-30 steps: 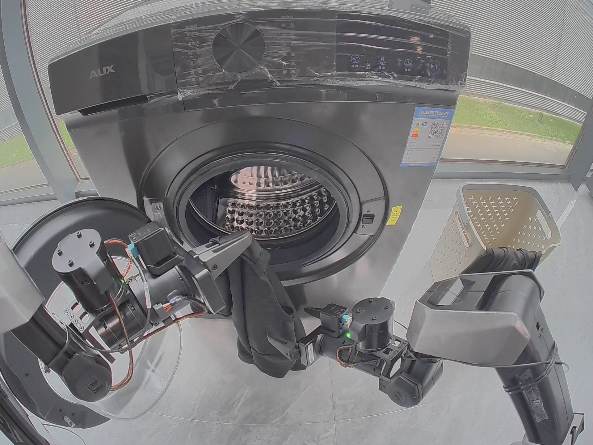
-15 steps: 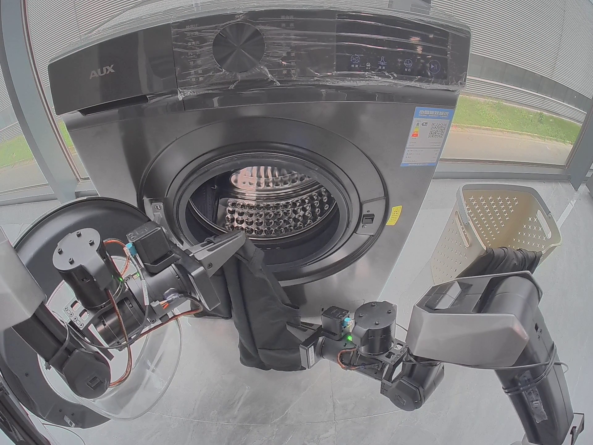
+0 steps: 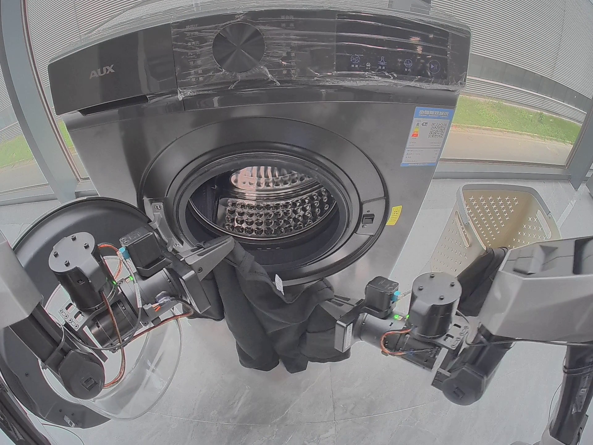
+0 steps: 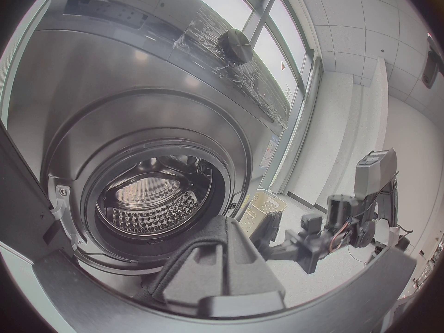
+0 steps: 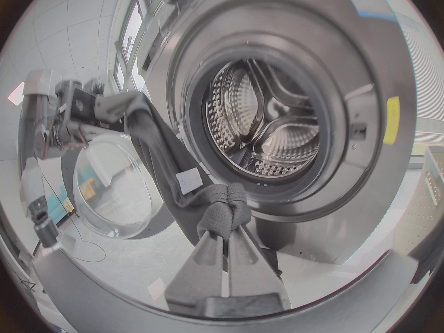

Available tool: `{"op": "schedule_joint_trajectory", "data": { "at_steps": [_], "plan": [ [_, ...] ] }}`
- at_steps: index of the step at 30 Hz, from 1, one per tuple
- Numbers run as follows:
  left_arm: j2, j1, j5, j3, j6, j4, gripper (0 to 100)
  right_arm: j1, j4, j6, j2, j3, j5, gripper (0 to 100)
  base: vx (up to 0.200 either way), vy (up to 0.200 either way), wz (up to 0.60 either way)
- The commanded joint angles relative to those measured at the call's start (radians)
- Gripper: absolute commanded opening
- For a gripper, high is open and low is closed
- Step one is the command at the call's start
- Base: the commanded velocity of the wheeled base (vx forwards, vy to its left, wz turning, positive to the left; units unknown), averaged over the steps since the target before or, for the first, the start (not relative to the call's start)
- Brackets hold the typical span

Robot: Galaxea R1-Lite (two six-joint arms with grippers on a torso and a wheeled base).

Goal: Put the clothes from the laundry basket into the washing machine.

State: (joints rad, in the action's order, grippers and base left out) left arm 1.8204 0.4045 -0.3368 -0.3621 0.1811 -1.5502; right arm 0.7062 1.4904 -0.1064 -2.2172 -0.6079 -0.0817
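By the washing machine [image 3: 259,118], the right gripper [image 5: 226,236], pinching the dark cloth [image 3: 272,316], has lifted its low end; the left gripper [image 3: 223,247] pinches the top. Ready to go in.

We log a dark grey metallic washing machine [image 3: 370,131], its drum [image 3: 278,211] bright steel with a dotted hole pattern, a black garment [image 3: 272,322] with a white tag [image 3: 279,284], a cream laundry basket [image 3: 500,217] with rows of small holes, a yellow sticker [image 3: 393,215], a blue-and-white label [image 3: 427,136], a pale grey marbled floor [image 3: 309,403]
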Motion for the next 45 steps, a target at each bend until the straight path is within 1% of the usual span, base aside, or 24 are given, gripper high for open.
{"op": "schedule_joint_trajectory", "data": {
  "at_steps": [1, 7, 10, 11, 13, 15, 16, 17, 18, 19, 21, 22, 23, 24, 32, 40, 45],
  "plan": [
    [-0.023, -0.001, -0.002, 0.009, 0.003, -0.001, 0, -0.008, -0.004, -0.006, 0.24, 0.105, 0.013, 0, 0.0, 0.0, 0.0],
    [-0.098, 0.013, -0.01, 0.048, 0.005, -0.001, 0, -0.01, -0.001, -0.006, 0.343, 0.119, 0.014, 0, 0.0, 0.0, 0.0],
    [-0.118, 0.051, -0.039, 0.083, 0.0, 0.001, 0, -0.047, -0.002, -0.004, 0.389, 0.128, 0.013, 0, 0.0, 0.0, 0.0],
    [-0.115, 0.053, -0.045, 0.083, 0.0, 0.001, 0, -0.056, -0.002, -0.004, 0.393, 0.128, 0.011, 0, 0.0, 0.0, 0.0],
    [-0.119, 0.05, -0.045, 0.078, -0.003, -0.001, 0, -0.073, 0.004, -0.004, 0.404, 0.132, 0.011, 0, 0.0, 0.0, 0.0],
    [-0.132, 0.027, -0.057, 0.075, 0.011, 0.002, 0, -0.074, 0.01, -0.006, 0.41, 0.137, 0.013, 0, 0.0, 0.0, 0.0],
    [-0.132, 0.024, -0.056, 0.075, 0.011, 0.002, 0, -0.074, 0.01, -0.006, 0.41, 0.137, 0.013, 0, 0.0, 0.0, 0.0],
    [-0.133, -0.019, -0.056, 0.061, 0.001, -0.001, 0, -0.074, 0.011, -0.006, 0.412, 0.132, 0.013, 0, 0.0, 0.0, 0.0],
    [-0.133, -0.023, -0.056, 0.06, 0.001, 0.001, 0, -0.073, 0.011, -0.006, 0.412, 0.131, 0.013, 0, 0.0, 0.0, 0.0],
    [-0.142, -0.038, -0.057, 0.042, 0.003, 0.001, 0, -0.074, 0.013, -0.006, 0.41, 0.108, 0.014, 0, 0.0, 0.0, 0.0],
    [-0.158, -0.042, -0.057, 0.031, 0.011, 0.002, 0, -0.068, 0.011, -0.007, 0.406, 0.069, 0.016, 0, 0.0, 0.0, 0.0],
    [-0.158, -0.042, -0.057, 0.031, 0.011, 0.002, 0, -0.068, 0.011, -0.007, 0.406, 0.069, 0.016, 0, 0.0, 0.0, 0.0],
    [-0.173, -0.042, -0.054, 0.029, 0.012, 0.002, 0, -0.059, 0.013, -0.007, 0.406, 0.054, 0.04, 0, 0.0, 0.0, 0.0],
    [-0.174, -0.042, -0.051, 0.029, 0.012, 0.002, 0, -0.057, 0.013, -0.007, 0.407, 0.053, 0.048, 0, 0.0, 0.0, 0.0],
    [-0.181, -0.044, -0.044, -0.011, 0.012, 0.002, 0, -0.071, 0.014, -0.006, 0.416, 0.06, 0.046, 0, 0.0, 0.0, 0.0],
    [-0.182, -0.046, -0.037, -0.011, 0.009, 0.001, 0, -0.073, 0.002, -0.003, 0.447, 0.068, 0.048, 0, 0.0, 0.0, 0.0],
    [-0.182, -0.061, -0.037, -0.015, 0.009, -0.001, 0, -0.077, 0.002, -0.003, 0.447, 0.071, 0.048, 0, 0.0, 0.0, 0.0]
  ]
}}
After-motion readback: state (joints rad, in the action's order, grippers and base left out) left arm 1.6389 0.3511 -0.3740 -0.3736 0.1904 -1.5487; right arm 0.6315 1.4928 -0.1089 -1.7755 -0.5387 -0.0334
